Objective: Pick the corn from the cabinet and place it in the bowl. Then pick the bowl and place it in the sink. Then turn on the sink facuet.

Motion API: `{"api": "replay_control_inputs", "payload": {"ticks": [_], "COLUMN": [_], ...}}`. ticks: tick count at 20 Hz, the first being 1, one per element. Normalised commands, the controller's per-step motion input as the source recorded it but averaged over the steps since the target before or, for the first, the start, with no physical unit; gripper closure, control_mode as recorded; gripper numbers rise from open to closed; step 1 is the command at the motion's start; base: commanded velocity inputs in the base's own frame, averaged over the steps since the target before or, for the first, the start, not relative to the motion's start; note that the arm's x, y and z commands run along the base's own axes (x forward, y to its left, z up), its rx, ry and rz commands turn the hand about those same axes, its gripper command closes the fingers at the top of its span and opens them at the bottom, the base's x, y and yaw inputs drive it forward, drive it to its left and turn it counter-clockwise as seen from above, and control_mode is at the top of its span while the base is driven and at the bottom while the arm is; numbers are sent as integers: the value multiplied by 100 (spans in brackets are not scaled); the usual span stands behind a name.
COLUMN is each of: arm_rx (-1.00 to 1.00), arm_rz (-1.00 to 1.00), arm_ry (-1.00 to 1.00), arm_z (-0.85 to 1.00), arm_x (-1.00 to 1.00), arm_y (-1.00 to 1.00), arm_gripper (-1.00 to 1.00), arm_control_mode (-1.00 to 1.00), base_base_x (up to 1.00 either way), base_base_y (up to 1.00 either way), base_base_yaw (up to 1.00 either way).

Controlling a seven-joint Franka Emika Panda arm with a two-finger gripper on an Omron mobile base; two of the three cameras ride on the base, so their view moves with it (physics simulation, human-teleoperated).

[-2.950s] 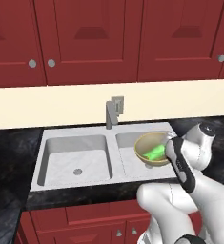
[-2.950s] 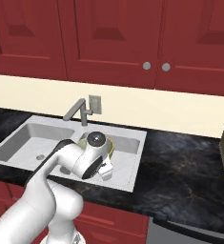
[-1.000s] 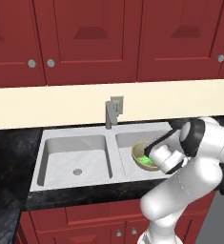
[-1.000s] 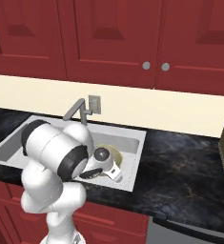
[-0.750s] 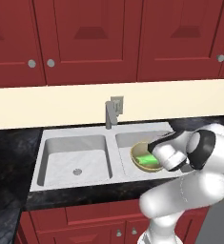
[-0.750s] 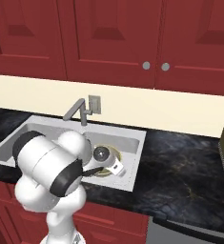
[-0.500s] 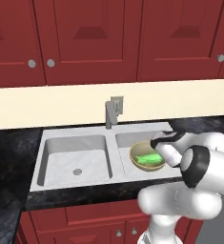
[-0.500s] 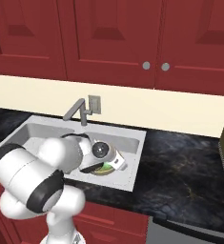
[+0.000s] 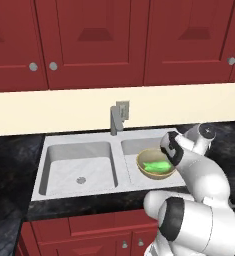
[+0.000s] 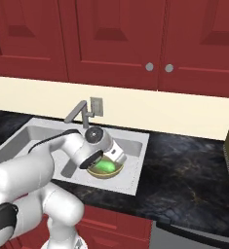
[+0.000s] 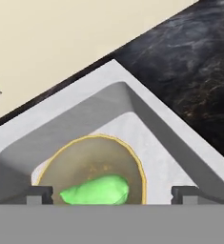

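Two steps are looking finished: the round tan-beige bowl (image 11: 91,171), carrying the bright green corn cob (image 11: 95,190), is now sitting released in the light grey metal sink (image 9: 84,150); the two-finger gripper (image 11: 112,193), spread wide and empty, is hovering above; the short grey faucet (image 9: 118,116) is waiting.

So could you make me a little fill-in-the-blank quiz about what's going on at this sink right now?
1. The green corn lies inside the ____.
2. The bowl sits in the ____ basin of the sink, as seen from the robot.
3. The gripper hangs over the bowl with its jaws ____.
4. The faucet stands at the back of the sink, and no ____ runs from it.

Missing words: bowl; right; open; water
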Motion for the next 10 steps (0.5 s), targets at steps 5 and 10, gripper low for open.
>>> {"api": "replay_control_inputs", "payload": {"ticks": [5,10], "arm_rx": [31,52], "arm_rz": [0,0], "arm_ry": [1,11], "arm_z": [41,69], "arm_x": [-27,-24], "arm_y": [0,5], "arm_gripper": [-100,-100], "arm_control_mode": [-100,-100], "base_base_x": [0,0], "base_base_y": [0,0], "base_base_yaw": [0,0]}}
